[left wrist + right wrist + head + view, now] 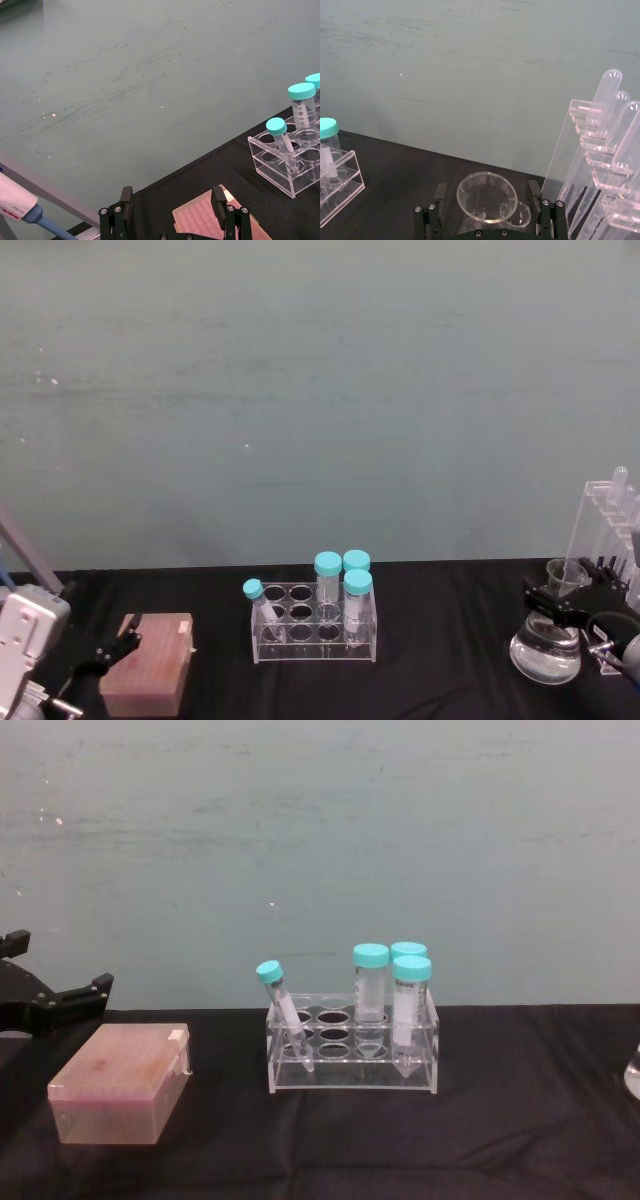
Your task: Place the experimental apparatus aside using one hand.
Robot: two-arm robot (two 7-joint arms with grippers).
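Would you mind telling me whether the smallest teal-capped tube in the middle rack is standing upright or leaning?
Leaning. In the chest view the small tube slants in the clear rack, cap tipped outward, while the three larger tubes stand vertical.

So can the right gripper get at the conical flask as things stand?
Probably yes. The right gripper is open with its fingers either side of the flask neck; the tube rack stands just behind.

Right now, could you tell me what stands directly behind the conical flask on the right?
The tall acrylic rack stands behind the flask; the right gripper covers the flask's neck.
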